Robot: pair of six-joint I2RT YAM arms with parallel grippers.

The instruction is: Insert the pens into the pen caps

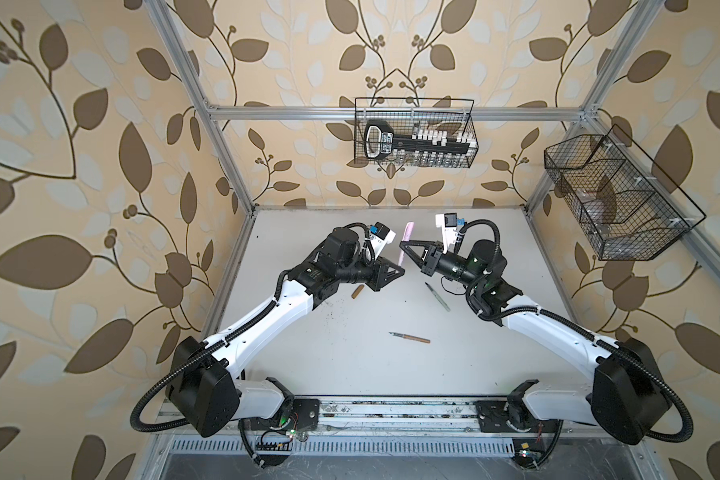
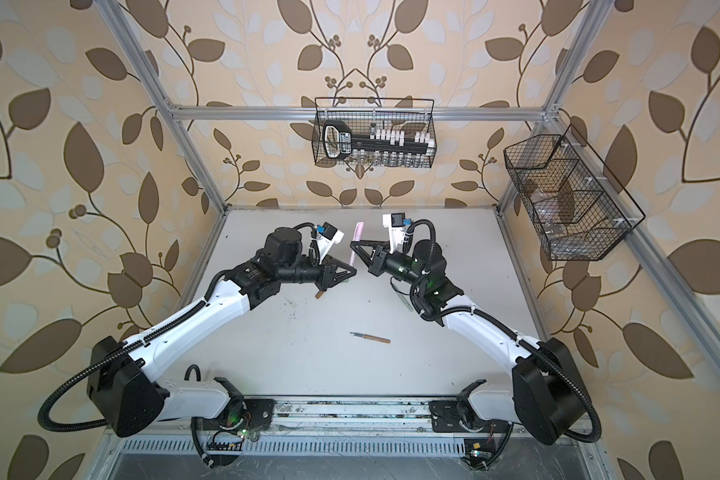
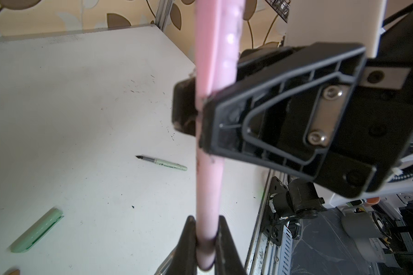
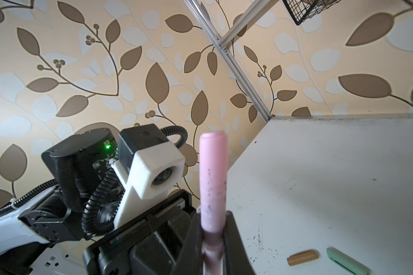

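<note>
- Left gripper (image 3: 206, 240): jaws closed on the bare end of the pink pen (image 3: 209, 185). A finger (image 3: 188, 238) is seen pressed against each side of the barrel.
- Right gripper (image 4: 212, 238): jaws closed on the same pink pen further along, just where the pink cap (image 4: 212, 171) ends. Whether the barrel or the cap's rim is pinched cannot be told.
- The pink pen is held by the 2 grippers in the air above the far middle of the table (image 1: 350, 374), its capped end pointing to the far side. In both top views the pink cap (image 1: 408, 232) is seen beyond the right gripper (image 1: 403, 248). How deep the pen sits in the cap cannot be told; dark specks are noted on the cap.
- Tan-brown cap (image 1: 357, 292): lying on the table just near-left of the left gripper (image 1: 400, 272).
- Green cap (image 4: 347, 262): lying just beside the tan-brown cap (image 4: 302, 257), not touching it.
- Green pen (image 1: 437, 297): uncapped, lying right of centre below the right wrist, dark tip to the far left.
- Tan-brown pen (image 1: 410, 337): uncapped, lying near the table's middle, tip to the left.
</note>
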